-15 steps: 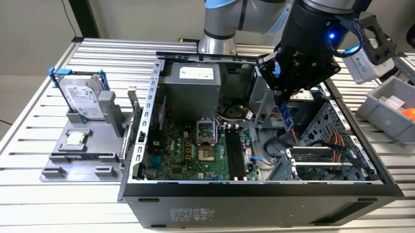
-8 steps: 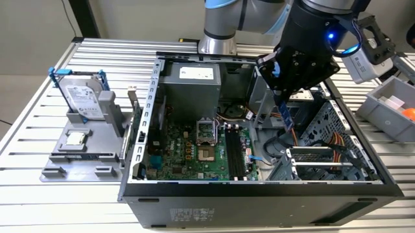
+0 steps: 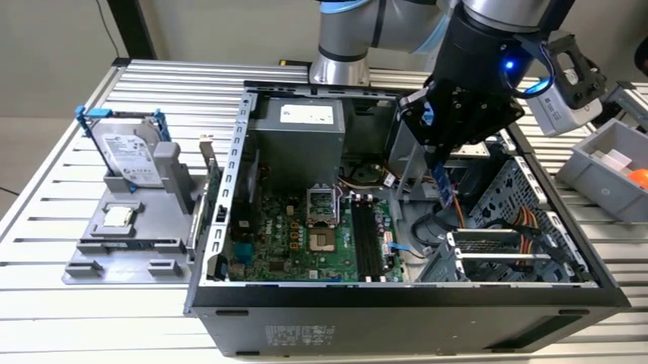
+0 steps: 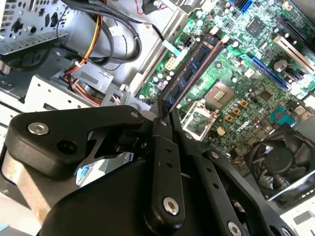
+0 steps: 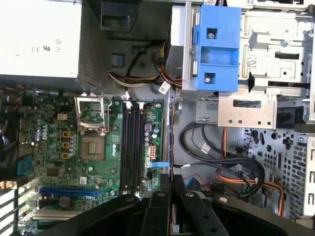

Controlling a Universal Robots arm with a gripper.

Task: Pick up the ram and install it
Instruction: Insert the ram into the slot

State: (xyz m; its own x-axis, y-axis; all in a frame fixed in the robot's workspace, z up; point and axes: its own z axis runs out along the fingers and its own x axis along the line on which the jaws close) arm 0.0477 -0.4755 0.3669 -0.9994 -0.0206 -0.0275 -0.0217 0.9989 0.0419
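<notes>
- An open black computer case is seen lying on the slatted metal table, with a green motherboard on its floor and a grey power supply box at the far end.
- To the exterior view's left of the case, a grey holder tray carries a silver hard drive in a blue-handled frame and a small square silver processor chip.
- Near the case's right wall, orange and black cable bundles and a blue plastic drive latch are seen, beside the arm's position.
- The black gripper is clamped on the thin blue-green ram stick, which hangs upright from it inside the case.
- In the second wrist view the ram extends from between the closed black fingers, above the motherboard.
- The black memory slots lie empty, apart from the ram, to the exterior view's left of it.
</notes>
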